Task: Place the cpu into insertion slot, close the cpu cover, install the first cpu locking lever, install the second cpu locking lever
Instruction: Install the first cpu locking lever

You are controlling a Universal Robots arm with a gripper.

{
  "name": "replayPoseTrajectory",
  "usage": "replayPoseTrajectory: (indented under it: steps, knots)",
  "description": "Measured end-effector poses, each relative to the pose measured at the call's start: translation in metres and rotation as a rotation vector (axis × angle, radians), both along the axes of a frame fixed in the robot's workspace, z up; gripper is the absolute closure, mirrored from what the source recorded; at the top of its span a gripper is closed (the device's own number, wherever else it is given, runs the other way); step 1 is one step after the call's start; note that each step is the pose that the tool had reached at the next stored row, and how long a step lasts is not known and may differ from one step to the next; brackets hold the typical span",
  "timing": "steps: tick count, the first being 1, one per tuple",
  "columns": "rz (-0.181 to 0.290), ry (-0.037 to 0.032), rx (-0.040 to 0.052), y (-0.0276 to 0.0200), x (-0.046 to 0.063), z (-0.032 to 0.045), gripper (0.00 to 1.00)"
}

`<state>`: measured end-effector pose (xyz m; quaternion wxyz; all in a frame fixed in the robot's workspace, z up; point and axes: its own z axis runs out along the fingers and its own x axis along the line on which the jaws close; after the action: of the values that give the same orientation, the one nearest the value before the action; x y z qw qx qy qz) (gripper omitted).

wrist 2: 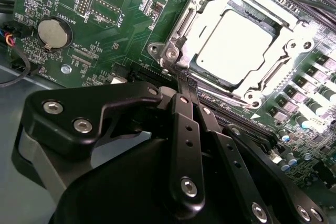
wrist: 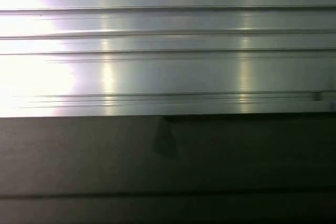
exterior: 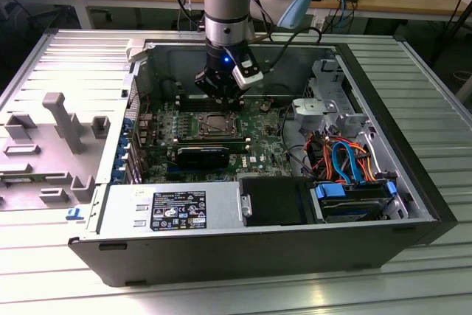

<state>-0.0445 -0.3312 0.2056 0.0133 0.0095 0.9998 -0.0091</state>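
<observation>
The cpu (exterior: 215, 125) sits in the insertion slot (exterior: 198, 133) near the middle of the green board (exterior: 258, 134), centre of the exterior view. The board lies inside an open computer case (exterior: 221, 248) resting on a ribbed metal desk (exterior: 413, 271). The arm (exterior: 228, 5) comes down from the top centre of the frame. Its pincer (exterior: 218, 96) hangs just above the far edge of the slot. A grey moulded tray (exterior: 51, 145) lies at the exterior view's left, outside the case. Orange and blue cables (exterior: 346, 164) bunch in the lower right part of the case. A grey box with a label (exterior: 181, 212) fills the near left corner.

In the second wrist view the cpu (wrist 2: 236, 45) shows as a pale square in the upper right of the frame. The cpu cover (wrist 2: 210, 11) lies flat around it, its window framing the chip. The insertion slot (wrist 2: 197, 72) shows as a dark edge under the cover. The pincer (wrist 2: 188, 83) reaches up from the lower centre, its two black fingers (wrist 2: 185, 124) pressed together with no gap. The tips meet at the near corner of the cover. I cannot tell whether anything is pinched between them. A round coin battery (wrist 2: 54, 32) sits on the green board (wrist 2: 121, 30) at the upper left.

The first wrist view shows bright ribbed metal (wrist: 168, 51) across the upper half of the frame. A dark flat surface (wrist: 168, 166) covers the lower half.
</observation>
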Motion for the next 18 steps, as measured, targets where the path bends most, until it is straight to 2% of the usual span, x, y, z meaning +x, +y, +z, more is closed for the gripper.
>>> replayPoseTrajectory:
  steps: [18]
  knots:
    - [0.000,0.0001,0.0002,-0.0005,0.0003,-0.0036,0.89]
